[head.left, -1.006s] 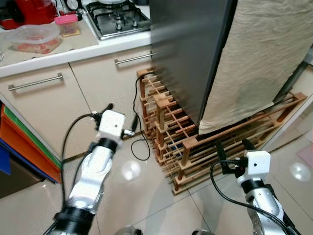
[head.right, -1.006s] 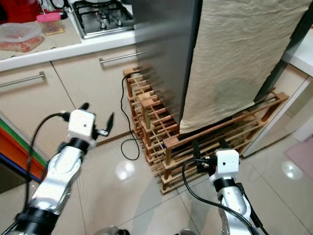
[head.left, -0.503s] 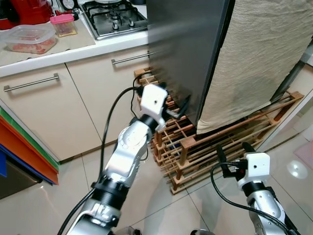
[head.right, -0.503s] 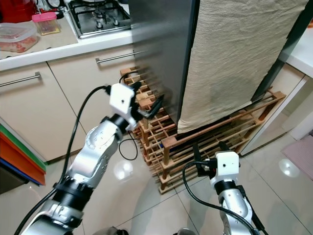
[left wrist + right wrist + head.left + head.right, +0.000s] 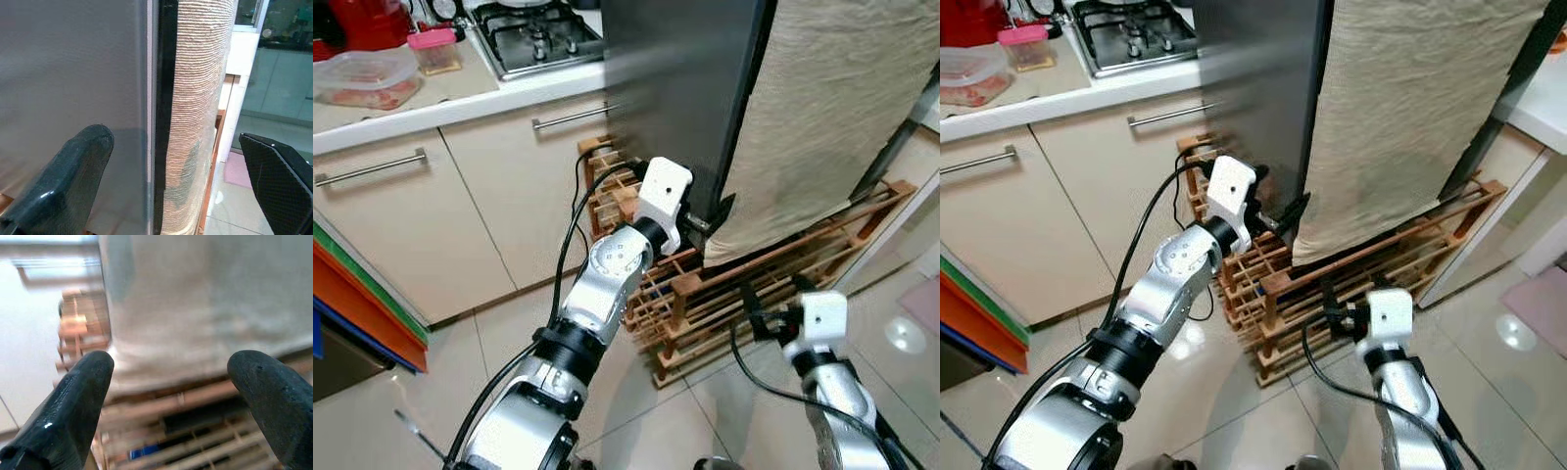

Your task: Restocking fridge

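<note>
The grey steel fridge [image 5: 685,88] stands on a wooden slatted rack [image 5: 803,264], with a beige cloth [image 5: 842,108] draped down its front. My left gripper [image 5: 708,217] is stretched out to the fridge's lower front corner. It is open, and in the left wrist view [image 5: 171,181] its fingers straddle the dark seam between the steel side and the cloth. My right gripper [image 5: 771,305] hovers low in front of the rack, open and holding nothing. The right wrist view [image 5: 166,406] looks at the cloth's hem and the rack's bars.
Cream cabinets [image 5: 411,225] with bar handles run along the left under a counter carrying a gas hob [image 5: 538,34], a plastic food tub [image 5: 367,78] and a pink-lidded box [image 5: 435,49]. A black cable [image 5: 579,196] hangs beside the rack. Orange and green panels [image 5: 362,304] lean at far left.
My left arm has swung right, from in front of the cabinets to the fridge's lower corner, staying open. The right gripper has barely moved.
</note>
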Robot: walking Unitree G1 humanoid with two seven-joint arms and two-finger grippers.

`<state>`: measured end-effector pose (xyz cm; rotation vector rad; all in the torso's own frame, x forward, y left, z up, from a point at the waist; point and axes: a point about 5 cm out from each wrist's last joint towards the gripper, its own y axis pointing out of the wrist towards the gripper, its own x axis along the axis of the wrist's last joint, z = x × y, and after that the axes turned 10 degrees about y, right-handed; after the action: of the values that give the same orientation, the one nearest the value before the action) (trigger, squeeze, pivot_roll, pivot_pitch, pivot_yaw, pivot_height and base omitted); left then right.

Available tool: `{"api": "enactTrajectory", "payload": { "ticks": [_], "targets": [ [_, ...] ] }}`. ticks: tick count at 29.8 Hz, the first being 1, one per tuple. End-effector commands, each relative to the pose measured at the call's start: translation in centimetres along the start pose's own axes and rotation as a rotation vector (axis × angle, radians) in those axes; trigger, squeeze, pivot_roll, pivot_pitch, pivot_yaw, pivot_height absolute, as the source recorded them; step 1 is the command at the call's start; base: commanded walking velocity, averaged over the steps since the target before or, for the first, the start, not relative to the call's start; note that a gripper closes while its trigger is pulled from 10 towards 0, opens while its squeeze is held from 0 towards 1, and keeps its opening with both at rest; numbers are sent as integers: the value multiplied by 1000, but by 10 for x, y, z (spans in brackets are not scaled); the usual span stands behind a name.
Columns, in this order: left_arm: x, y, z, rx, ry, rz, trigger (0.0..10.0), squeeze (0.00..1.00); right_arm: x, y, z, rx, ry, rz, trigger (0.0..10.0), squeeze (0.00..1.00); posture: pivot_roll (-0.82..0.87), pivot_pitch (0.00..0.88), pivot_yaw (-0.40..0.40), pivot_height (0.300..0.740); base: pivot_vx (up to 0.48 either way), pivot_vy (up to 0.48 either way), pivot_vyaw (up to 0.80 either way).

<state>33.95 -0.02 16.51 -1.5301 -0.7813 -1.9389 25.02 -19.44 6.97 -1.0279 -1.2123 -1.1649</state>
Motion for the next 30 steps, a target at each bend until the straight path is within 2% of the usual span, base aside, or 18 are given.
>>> {"api": "enactTrajectory", "payload": {
  "ticks": [1, 11, 12, 16, 26, 30],
  "targets": [
    [13, 11, -7, -27, -28, -44, 10000, 0, 6, 4, 6, 21, 19, -3, 10000, 0, -163, 40, 49, 740, 0, 0, 0],
    [28, 26, -18, -84, -81, -90, 10000, 0, 14, 6, 23, 65, 31, -11, 10000, 0, -167, 43, 52, 740, 0, 0, 0],
    [30, 28, -20, -100, -108, -92, 10000, 0, 15, 4, 25, 68, 34, -6, 10000, 0, -167, 42, 54, 740, 0, 0, 0],
    [35, 33, -25, -120, -134, -100, 10000, 0, 14, 1, 26, 69, 37, 6, 10000, 0, -172, 43, 55, 740, 0, 0, 0],
    [55, 45, -35, -204, -136, -153, 10000, 0, 5, -15, 25, 49, 37, 64, 10000, 0, -183, 47, 71, 740, 0, 0, 0],
    [62, 48, -38, -226, -143, -173, 10000, 0, 2, -16, 25, 45, 38, 73, 10000, 0, -183, 50, 76, 740, 0, 0, 0]
  ]
}}
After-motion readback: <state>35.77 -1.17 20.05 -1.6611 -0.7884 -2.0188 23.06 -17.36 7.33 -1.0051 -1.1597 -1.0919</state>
